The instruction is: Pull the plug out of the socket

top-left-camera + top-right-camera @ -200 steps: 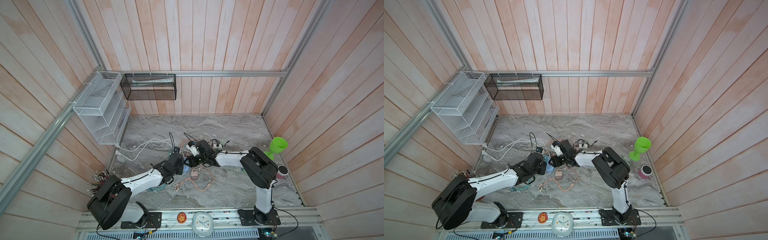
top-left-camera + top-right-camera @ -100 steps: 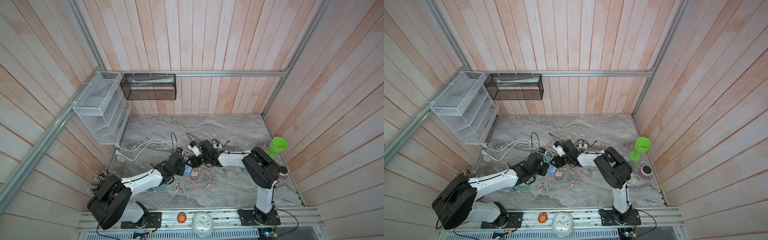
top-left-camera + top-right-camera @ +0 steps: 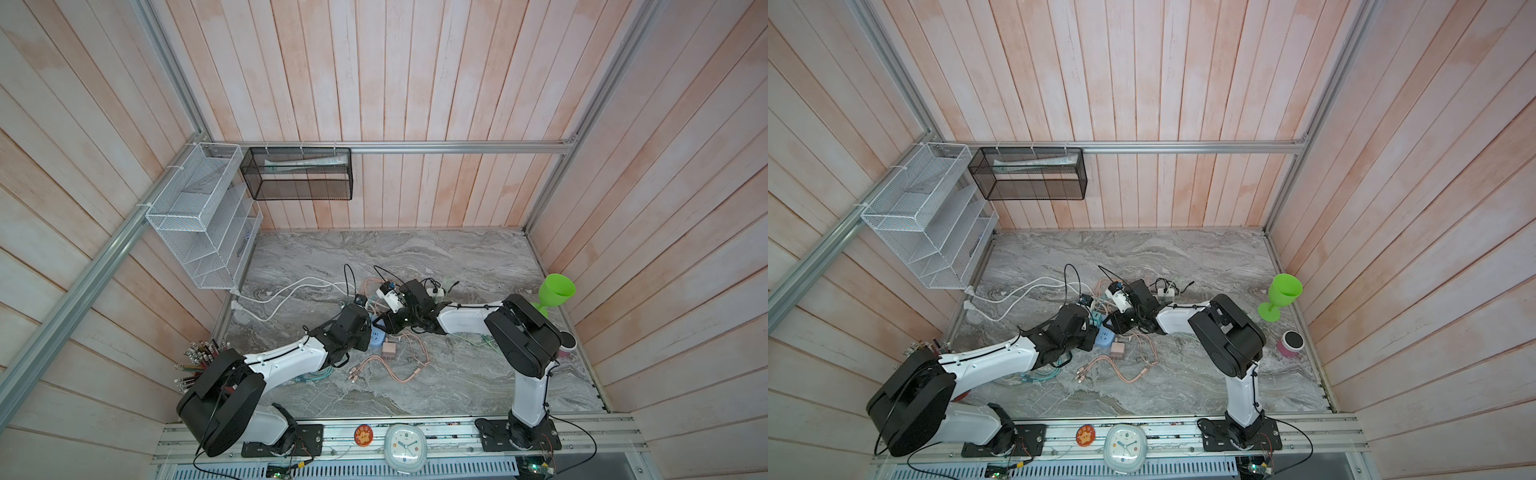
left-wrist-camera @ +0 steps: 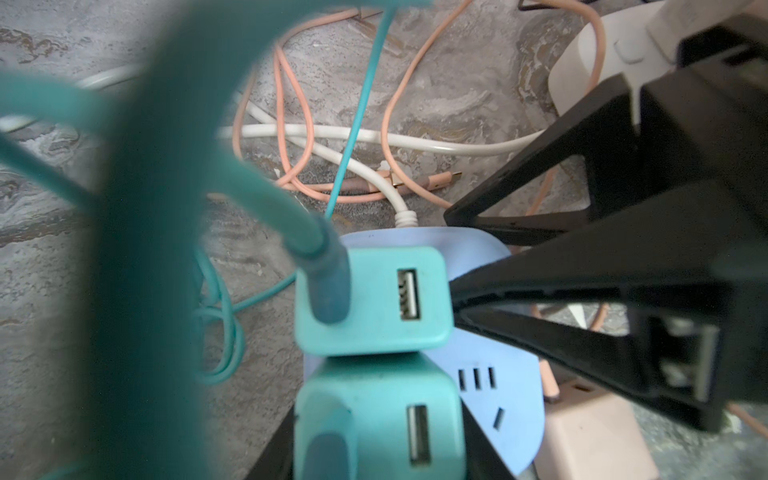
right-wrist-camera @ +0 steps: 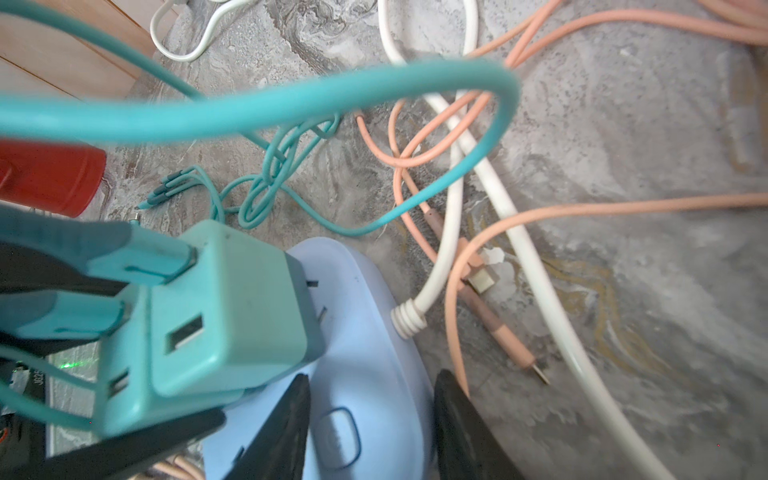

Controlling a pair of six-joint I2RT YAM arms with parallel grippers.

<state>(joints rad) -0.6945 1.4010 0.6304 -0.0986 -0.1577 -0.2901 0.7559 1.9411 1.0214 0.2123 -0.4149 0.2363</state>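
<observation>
Pull begun, not finished: your left pincer (image 4: 376, 453) was clamped on the teal plug (image 4: 374, 419), not yet free of the blue socket (image 4: 490, 386) near the tabletop's (image 3: 457, 257) middle. Your right pincer (image 5: 372, 386) straddled that socket; whether it gripped could not be told.

I am looking at a grey tabletop (image 5: 644, 124), marbled, with white and ochre veins running through it. The socket (image 5: 365, 316) is showing pale lavender-blue; its cord (image 5: 451, 232) is showing white. The plug (image 4: 374, 424) and the second plug (image 4: 374, 303) are both reading mint-teal, and the teal cable (image 5: 291, 104) is looping in a deeper shade of the same. Other cables (image 5: 582, 216) are lying peach-salmon. The adapter block (image 4: 598, 436) is looking dusty pink. My right gripper (image 5: 370, 419) is showing matte black fingers (image 5: 465, 432); my left gripper (image 4: 374, 446) is matching. My left arm (image 3: 286, 361) and right arm (image 3: 461, 322) are showing white shells with black joints. The goblet (image 3: 555, 293) is glowing lime green. The walls (image 3: 415, 83) are showing pale pink-and-cream wood planks.
</observation>
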